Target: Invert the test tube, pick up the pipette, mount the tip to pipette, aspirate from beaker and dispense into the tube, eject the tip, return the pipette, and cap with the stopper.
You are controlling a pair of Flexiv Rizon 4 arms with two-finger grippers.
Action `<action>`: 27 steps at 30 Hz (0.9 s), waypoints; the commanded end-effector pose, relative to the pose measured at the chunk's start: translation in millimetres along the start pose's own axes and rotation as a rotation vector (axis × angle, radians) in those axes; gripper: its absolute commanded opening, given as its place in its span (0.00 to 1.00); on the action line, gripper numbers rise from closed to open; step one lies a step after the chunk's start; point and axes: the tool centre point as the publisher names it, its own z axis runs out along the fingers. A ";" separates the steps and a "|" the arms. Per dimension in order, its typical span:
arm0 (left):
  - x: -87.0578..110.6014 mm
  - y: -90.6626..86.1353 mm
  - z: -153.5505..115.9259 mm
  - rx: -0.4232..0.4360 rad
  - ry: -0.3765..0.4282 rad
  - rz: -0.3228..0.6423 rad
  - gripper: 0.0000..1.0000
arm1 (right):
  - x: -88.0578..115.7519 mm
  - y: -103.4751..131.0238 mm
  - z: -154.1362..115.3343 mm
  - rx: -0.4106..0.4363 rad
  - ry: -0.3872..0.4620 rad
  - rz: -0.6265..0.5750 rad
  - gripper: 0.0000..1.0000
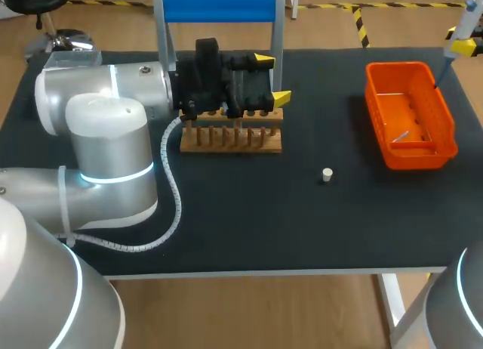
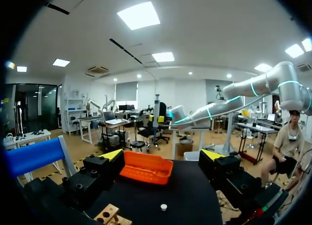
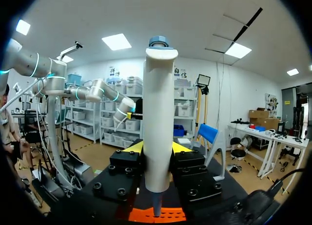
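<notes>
Left hand (image 1: 272, 79) open over the wooden rack (image 1: 230, 137) at 11 o'clock. Right hand (image 3: 157, 147) grips the pipette (image 3: 158, 118) over the orange bin (image 1: 375, 100), at the tabletop's (image 1: 249, 228) 2 o'clock edge.

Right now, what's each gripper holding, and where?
Right gripper: shut on the pipette, gripping its white body near the lower end. Left gripper: open, nothing held.

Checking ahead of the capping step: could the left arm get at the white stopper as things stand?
Likely yes: the stopper lies alone on the mat, clear of the rack, and the left gripper is open and empty.
</notes>
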 end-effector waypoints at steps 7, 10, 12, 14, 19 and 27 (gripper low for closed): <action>0.9 0.8 1.4 0.002 -0.005 0.000 1.00 | 42.8 -7.0 65.6 0.007 -0.041 0.006 0.00; 0.9 0.8 1.4 0.002 -0.005 0.000 1.00 | 46.7 -14.2 82.3 0.011 -0.050 0.019 0.00; 0.9 0.8 1.4 0.002 -0.005 0.000 1.00 | 49.2 -17.9 93.4 0.012 -0.055 0.028 0.00; 0.9 0.8 1.4 0.002 -0.005 0.000 1.00 | 52.5 -20.7 105.5 0.008 -0.050 0.045 0.00; 0.9 0.8 1.4 0.002 -0.005 0.000 1.00 | 59.7 -26.2 133.9 0.022 -0.028 0.059 0.00; 0.9 0.8 1.4 0.002 -0.005 0.000 1.00 | 65.3 -30.5 174.5 0.034 0.009 0.074 0.00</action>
